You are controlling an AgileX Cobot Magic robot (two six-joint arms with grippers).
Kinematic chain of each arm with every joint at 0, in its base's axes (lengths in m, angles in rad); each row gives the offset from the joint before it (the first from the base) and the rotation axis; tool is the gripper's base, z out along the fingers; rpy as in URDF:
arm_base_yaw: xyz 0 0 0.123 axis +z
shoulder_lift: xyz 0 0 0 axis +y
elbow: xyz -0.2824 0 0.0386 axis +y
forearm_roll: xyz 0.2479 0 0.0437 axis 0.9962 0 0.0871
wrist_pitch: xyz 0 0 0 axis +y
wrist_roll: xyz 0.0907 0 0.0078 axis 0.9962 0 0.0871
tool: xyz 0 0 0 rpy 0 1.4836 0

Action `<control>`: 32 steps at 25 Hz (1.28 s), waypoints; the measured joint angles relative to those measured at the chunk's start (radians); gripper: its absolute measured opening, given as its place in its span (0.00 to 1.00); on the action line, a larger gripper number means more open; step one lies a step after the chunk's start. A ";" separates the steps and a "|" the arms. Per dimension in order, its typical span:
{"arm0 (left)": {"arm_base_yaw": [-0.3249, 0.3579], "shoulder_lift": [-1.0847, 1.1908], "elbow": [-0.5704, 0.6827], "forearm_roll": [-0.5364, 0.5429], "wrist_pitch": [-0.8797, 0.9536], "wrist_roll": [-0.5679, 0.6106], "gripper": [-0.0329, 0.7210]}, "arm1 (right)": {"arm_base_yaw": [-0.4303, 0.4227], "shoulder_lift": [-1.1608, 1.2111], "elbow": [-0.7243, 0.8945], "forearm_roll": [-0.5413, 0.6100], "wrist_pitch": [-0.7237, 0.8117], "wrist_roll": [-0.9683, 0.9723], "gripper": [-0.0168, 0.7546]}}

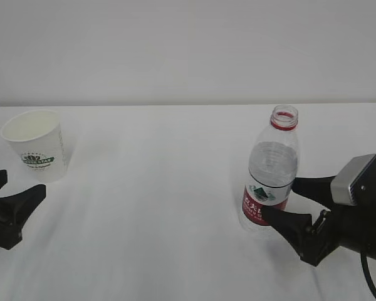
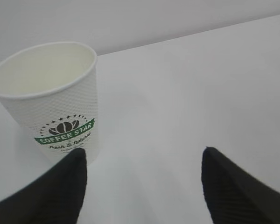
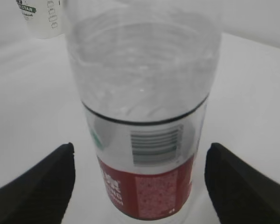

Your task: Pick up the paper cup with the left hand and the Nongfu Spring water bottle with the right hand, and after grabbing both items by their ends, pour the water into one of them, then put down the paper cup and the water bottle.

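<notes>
**White table, only the right gripper lined up, nothing grabbed yet**

White pretty much everywhere: table (image 1: 175, 188), wall, cup. So here's the setup. The paper cup (image 1: 36, 144) stands upright at the far left of the table, mouth up, green logo facing the camera. The left hand (image 1: 6, 200) sits low just in front of it with its jaws spread; in the left wrist view the cup (image 2: 51, 102) is off toward the left finger (image 2: 56, 191) rather than centred in the gap, and that finger isn't touching it. Not gripped, anyway.

Over on the right, the Nongfu Spring water bottle (image 1: 271, 169) stands upright with its cap off, so it's ready for pouring. The water (image 3: 144, 74) fills the upper part of what the right wrist camera shows. The right hand (image 1: 301, 204) has its jaws wide apart, one finger on each side of the bottle's lower labelled part (image 3: 144, 191), clear gaps on both sides.

My read: going in low makes sense, since the task wants each item held by its end. Bottle side looks ready to close. Cup side probably needs a nudge left first, or the squeeze could tip that light cup.
</notes>
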 joint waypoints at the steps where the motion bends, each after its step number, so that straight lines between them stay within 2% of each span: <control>1: 0.000 0.000 0.000 0.000 0.000 0.000 0.79 | 0.000 0.012 -0.004 0.000 0.000 0.000 0.88; 32: 0.000 0.000 0.000 -0.001 0.000 0.000 0.79 | 0.000 0.155 -0.208 -0.117 -0.001 0.071 0.88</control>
